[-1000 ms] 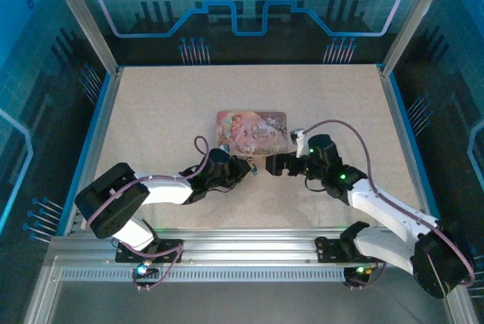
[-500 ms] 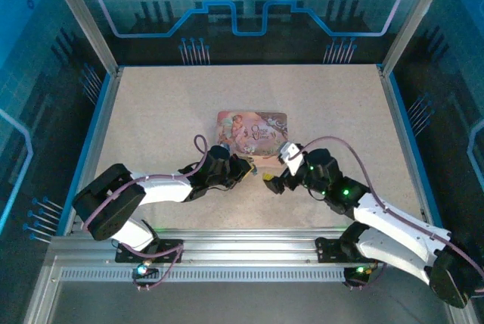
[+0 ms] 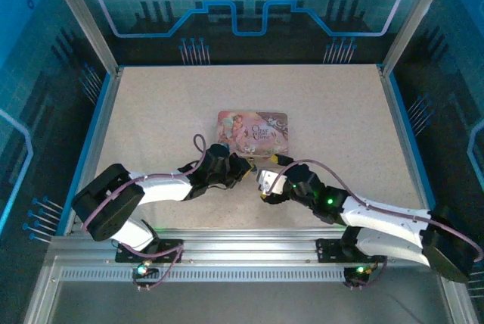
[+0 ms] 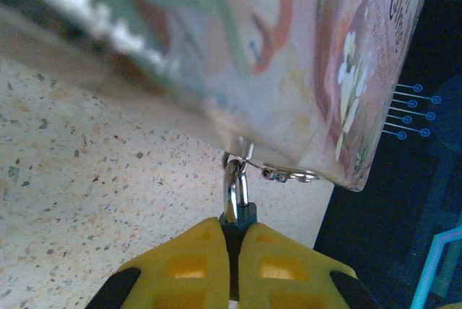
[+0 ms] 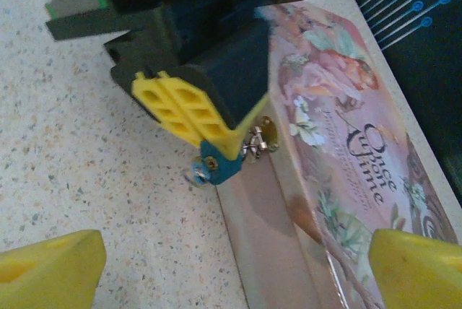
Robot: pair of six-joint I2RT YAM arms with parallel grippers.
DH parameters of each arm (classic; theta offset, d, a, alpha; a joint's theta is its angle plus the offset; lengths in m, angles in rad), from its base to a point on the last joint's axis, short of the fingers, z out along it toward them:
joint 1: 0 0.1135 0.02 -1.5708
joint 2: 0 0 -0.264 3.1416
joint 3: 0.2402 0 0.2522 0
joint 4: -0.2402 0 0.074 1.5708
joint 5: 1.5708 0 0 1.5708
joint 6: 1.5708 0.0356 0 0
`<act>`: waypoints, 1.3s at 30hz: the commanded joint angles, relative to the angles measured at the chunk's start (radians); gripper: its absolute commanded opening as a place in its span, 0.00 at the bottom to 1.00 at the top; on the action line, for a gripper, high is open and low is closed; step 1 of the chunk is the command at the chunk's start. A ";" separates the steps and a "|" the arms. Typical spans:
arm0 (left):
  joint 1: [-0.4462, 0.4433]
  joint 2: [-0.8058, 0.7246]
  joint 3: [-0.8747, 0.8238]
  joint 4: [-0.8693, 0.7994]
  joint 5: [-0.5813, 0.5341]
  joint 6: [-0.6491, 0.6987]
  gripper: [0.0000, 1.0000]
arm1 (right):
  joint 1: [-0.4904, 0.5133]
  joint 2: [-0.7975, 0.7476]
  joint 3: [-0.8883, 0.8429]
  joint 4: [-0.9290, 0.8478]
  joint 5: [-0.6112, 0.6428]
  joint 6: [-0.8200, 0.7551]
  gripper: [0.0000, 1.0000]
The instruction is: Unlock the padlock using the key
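The padlock [image 4: 238, 211], a small blue body with a silver shackle [image 4: 234, 183], hangs from the clasp of the pink tin [image 4: 310, 71]. My left gripper [image 4: 234, 251] is shut on the padlock's body, yellow fingers pressed on both sides. In the right wrist view the padlock [image 5: 225, 163] pokes out below the left gripper's fingers [image 5: 184, 107]. A small round silvery piece [image 5: 198, 172] sits at its free end; I cannot tell whether it is the key. My right gripper [image 5: 231, 273] is open, apart from the padlock, fingertips [image 5: 50, 266] spread wide. From above, the right gripper [image 3: 266, 182] sits just right of the left gripper [image 3: 243, 168].
The pink printed tin [image 3: 252, 129] lies flat mid-table, its near side wall [image 5: 274, 251] running between my right gripper's fingers. Speckled beige tabletop [image 3: 151, 119] surrounds it. Blue rails and clear walls bound the table.
My right arm has swung left and nearer, bringing its open gripper from the tin's near right corner to just beside the left gripper. The left gripper has barely moved.
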 commanded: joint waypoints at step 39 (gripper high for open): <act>0.005 -0.037 0.041 0.037 0.048 -0.045 0.00 | 0.036 0.343 0.132 0.174 0.093 -0.025 0.23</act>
